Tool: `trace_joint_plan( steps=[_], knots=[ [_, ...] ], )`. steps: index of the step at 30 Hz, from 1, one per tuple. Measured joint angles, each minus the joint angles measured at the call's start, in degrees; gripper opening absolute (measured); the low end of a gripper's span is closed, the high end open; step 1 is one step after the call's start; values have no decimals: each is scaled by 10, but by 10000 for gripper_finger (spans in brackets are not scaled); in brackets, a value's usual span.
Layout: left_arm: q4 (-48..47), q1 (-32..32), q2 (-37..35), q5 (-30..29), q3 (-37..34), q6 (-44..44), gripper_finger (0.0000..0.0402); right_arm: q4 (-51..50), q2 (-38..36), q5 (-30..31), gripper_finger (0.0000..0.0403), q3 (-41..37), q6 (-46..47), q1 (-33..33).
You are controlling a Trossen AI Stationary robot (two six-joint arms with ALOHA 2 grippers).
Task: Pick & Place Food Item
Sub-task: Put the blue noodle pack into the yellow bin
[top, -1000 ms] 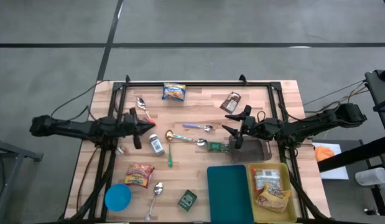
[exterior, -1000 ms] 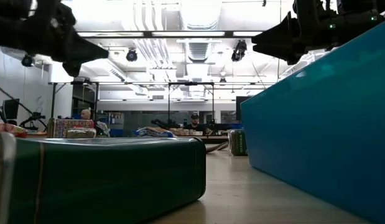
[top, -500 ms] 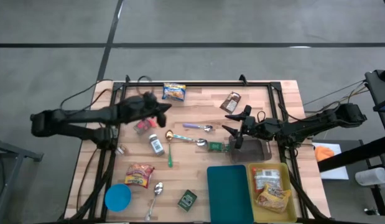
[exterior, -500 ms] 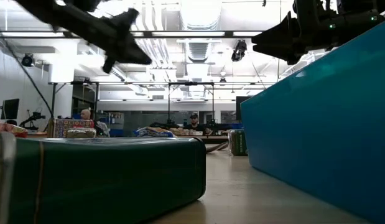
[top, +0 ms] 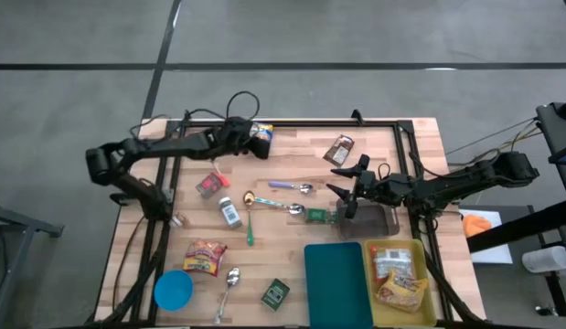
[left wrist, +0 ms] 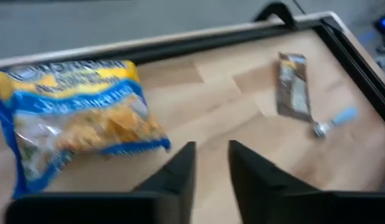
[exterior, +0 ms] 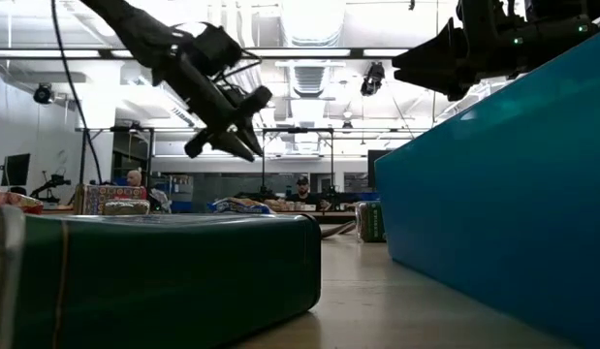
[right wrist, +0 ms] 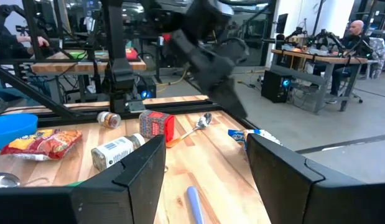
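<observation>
Hovering over the far edge of the wooden desk (top: 301,155), the left pincer (top: 249,146) sits just beside the yellow-and-blue snack bag (top: 258,135), its fingers (left wrist: 180,171) parted by a narrow gap with nothing between them. The bag lies flat by the black frame rail; its printing is too blurred to read. Farther along the same edge lies a brown wrapped bar (top: 339,149), with a blue-handled spoon (top: 292,186) nearer the middle. A red can (top: 209,185) and a white bottle (top: 230,214) lie nearer the arm's base. The right pincer (top: 347,190) hangs near mid-desk, its jaws spread and empty, beside a dark tray (top: 379,220). At the near edge stand a teal container (top: 336,283) and a yellow bin (top: 427,283) holding food packets.
</observation>
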Motion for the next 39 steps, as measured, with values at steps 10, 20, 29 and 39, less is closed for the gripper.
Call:
trace_joint_plan(
  steps=[10, 20, 29, 39],
  knots=[
    [-45, 47, 64, 0, 56, 10, 219, 0, 0, 0, 221, 0, 0, 0],
    [-80, 89, 85, 0, 60, 0, 221, 0, 0, 0, 221, 0, 0, 0],
    [-105, 124, 109, 41, 61, -29, 221, 0, 0, 0, 221, 0, 0, 0],
    [-76, 131, 155, 63, 61, -17, 221, 0, 0, 0, 221, 0, 0, 0]
  ],
)
